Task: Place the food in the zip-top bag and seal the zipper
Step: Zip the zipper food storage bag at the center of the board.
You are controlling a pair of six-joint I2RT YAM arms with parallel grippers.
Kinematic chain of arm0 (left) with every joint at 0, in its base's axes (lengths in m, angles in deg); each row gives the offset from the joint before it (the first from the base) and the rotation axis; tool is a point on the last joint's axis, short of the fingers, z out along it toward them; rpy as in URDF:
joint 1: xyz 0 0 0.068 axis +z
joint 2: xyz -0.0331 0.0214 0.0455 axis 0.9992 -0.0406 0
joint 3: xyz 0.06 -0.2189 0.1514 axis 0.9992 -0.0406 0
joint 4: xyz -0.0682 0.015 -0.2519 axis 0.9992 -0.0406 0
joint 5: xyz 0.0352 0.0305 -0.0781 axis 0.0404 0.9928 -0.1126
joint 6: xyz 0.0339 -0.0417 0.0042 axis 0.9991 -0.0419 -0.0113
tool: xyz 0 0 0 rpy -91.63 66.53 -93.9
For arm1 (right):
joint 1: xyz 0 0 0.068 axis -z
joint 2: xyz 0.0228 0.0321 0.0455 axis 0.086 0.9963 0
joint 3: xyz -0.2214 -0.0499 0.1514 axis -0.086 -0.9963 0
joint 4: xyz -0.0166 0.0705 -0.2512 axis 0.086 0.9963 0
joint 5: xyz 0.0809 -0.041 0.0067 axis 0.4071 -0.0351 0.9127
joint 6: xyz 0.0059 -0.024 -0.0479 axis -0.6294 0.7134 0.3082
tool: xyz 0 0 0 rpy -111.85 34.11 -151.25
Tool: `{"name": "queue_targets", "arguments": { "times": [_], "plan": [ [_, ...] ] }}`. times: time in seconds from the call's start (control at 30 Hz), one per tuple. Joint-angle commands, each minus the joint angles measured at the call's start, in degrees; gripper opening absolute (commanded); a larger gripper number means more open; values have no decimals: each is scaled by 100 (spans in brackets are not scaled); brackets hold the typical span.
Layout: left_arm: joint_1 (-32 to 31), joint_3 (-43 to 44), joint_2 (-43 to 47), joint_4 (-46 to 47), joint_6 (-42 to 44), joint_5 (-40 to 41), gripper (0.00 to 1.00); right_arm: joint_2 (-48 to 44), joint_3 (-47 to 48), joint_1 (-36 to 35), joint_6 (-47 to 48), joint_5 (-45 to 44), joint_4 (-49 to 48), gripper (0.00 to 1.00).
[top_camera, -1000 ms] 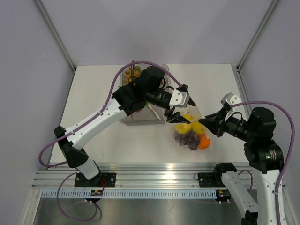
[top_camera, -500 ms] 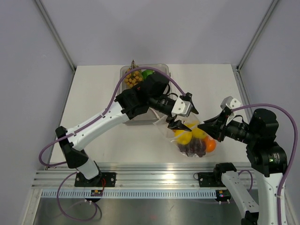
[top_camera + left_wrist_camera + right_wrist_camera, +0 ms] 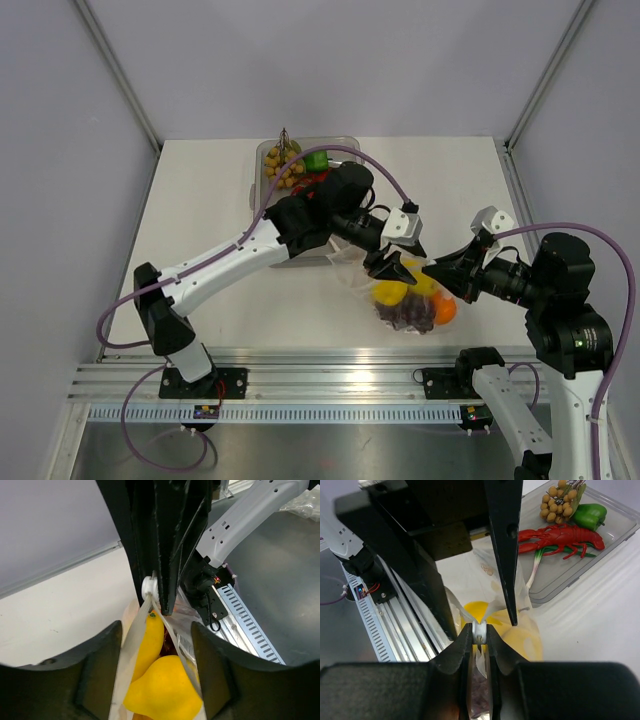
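The dotted clear zip-top bag (image 3: 365,280) hangs from my right gripper above the table's front with food inside: a yellow lemon (image 3: 391,292), purple grapes (image 3: 410,316) and an orange (image 3: 443,310). My right gripper (image 3: 432,268) is shut on the white slider of the zipper (image 3: 480,629) at the bag's mouth. My left gripper (image 3: 408,258) is open and straddles the mouth from the opposite side. In the left wrist view its fingers (image 3: 95,675) flank the lemon (image 3: 150,640) and a yellow piece (image 3: 167,692), and the two lips of the mouth spread apart from the slider (image 3: 148,586).
A rigid clear tray (image 3: 262,150) sits at the back behind the left arm. It holds a red toy lobster (image 3: 560,535), a green pepper (image 3: 590,514) and a tan bunch of round fruits (image 3: 555,502). The aluminium rail (image 3: 320,370) runs along the near edge.
My left gripper moved right and nearer, down over the bag's mouth, and its jaws narrowed a little. The right gripper and the bag shifted slightly toward the front.
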Motion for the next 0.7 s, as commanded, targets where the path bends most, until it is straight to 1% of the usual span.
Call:
{"name": "queue_targets", "arguments": {
  "times": [0.0, 0.03, 0.13, 0.2, 0.23, 0.27, 0.37, 0.43, 0.47, 0.5, 0.53, 0.57, 0.63, 0.67],
  "plan": [
    [-16, 145, -176, 187, -213, -3, 54, -57, 61, 18, 43, 58, -345, 0],
    [-16, 154, -203, 204, -223, 59, 51, -57, 61, 18, 43, 58, -319, 0],
    [-16, 172, -247, 274, -302, 252, 50, -48, 70, 18, 113, 50, -223, 0],
    [-8, 181, -282, 283, -328, 270, 38, -39, 53, 18, 140, 24, -187, 0],
    [-16, 190, -282, 283, -328, 262, 27, -48, 44, 18, 149, 15, -161, 0],
    [-16, 198, -299, 292, -346, 253, 0, -48, 26, 18, 140, -3, -170, 0],
    [-16, 198, -265, 161, -311, 270, 0, -48, -44, 18, 131, -117, -187, 0],
    [1, 85, -151, 213, -363, 314, 0, -40, -70, 18, 27, -345, -257, 0],
    [18, 15, -107, 335, -442, 332, 0, -74, -123, 27, -26, -468, -301, 2],
    [45, -47, -54, 414, -495, 323, 0, -83, -149, 18, -88, -791, -345, 9],
    [97, -196, 42, 502, -547, 314, 0, -83, -158, 27, -115, -907, -328, 16],
    [124, -275, 95, 703, -609, 288, 0, -101, -184, 18, -106, -1004, -310, 21],
    [229, -407, 209, 889, -793, 227, 0, -127, -220, 18, -106, -1137, -232, 36],
    [247, -486, 228, 994, -846, 226, 0, -180, -272, 27, -115, -1154, -231, 42]
  ]
}}
